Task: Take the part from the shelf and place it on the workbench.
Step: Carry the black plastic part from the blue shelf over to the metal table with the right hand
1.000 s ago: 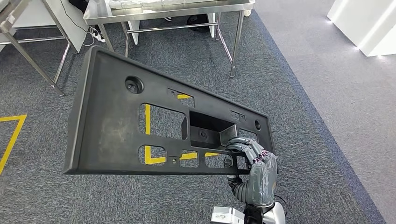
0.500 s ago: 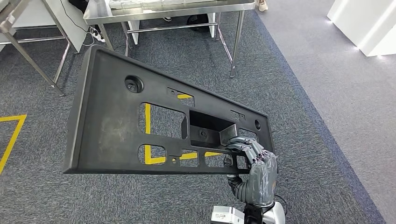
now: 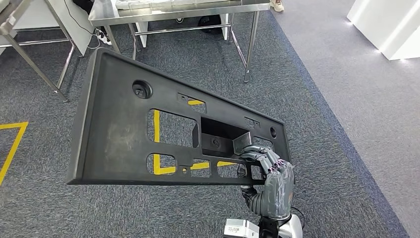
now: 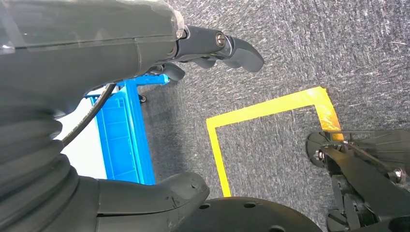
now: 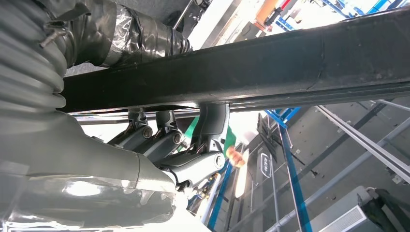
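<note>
Grey carpet underfoot, steel workbench [image 3: 178,11] off ahead of the robot.

Right hand [image 3: 270,173] gripped the part [image 3: 119,134] at its near right end, fingers hooked through a cutout, so the whole long panel stuck out up and to the left toward the bench, carried in mid-air. Left hand [image 4: 212,48] hung over the floor holding nothing, fingers loosely apart, so my guess was the right arm had to do the placing.

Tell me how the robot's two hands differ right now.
The right hand grips the black panel at its near edge, fingers hooked through a cutout; the left hand holds nothing. The right hand is raised in front of the body; the left hand hangs over the carpet and yellow tape. Both are grey.
</note>
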Tool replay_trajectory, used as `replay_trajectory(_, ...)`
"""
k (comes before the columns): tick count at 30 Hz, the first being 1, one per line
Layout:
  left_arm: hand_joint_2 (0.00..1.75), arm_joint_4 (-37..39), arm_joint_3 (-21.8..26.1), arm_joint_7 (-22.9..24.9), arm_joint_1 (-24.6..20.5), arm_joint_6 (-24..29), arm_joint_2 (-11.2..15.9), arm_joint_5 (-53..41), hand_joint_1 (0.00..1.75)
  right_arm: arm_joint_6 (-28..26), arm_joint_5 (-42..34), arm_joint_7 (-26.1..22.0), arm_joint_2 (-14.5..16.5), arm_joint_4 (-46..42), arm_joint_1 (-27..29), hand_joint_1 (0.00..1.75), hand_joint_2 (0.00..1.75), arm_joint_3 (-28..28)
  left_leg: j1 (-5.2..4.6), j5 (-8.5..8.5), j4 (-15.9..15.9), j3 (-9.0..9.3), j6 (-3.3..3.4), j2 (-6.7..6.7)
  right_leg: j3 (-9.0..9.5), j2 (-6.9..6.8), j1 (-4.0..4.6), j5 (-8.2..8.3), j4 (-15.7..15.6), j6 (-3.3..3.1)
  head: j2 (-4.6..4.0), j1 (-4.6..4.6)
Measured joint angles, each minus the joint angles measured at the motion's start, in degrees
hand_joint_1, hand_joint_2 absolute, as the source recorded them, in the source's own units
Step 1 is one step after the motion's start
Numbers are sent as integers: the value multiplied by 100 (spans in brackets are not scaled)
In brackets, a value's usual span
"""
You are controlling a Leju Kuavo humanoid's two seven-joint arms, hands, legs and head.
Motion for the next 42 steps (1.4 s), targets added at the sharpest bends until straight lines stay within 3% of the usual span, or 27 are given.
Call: replay_trajectory(42, 175, 0, -1, -2, -23, 83, -2, -35, 0, 0, 20, 13, 0, 90, -76, 175, 175, 33, 0, -1, 2, -2, 1, 0, -1, -1, 0, 0, 0, 0, -1, 0)
